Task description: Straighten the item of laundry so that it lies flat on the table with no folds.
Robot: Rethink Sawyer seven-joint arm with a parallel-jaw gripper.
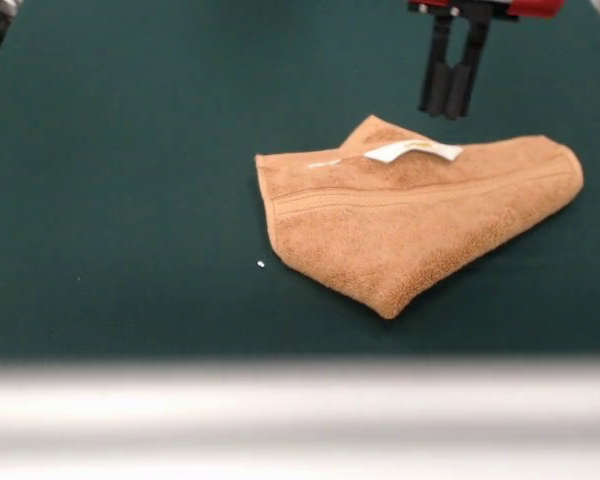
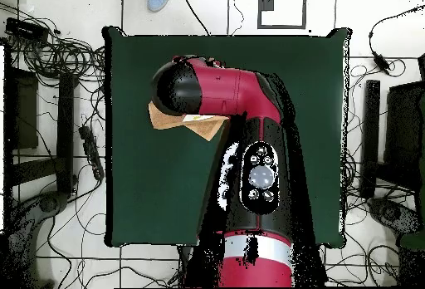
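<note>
One folded towel (image 1: 420,220) lies toward the table's (image 1: 120,200) right front, white label (image 1: 413,151) up. The gripper (image 1: 450,95) hangs above its far edge, fingers nearly together, holding nothing. Overhead, the arm (image 2: 241,103) hides most of the towel (image 2: 166,120).

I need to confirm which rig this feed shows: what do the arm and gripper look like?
The arm is crimson red with black joint caps; its black forearm panel carries round grey buttons. The gripper has two slim black fingers under a red and black mount.
</note>
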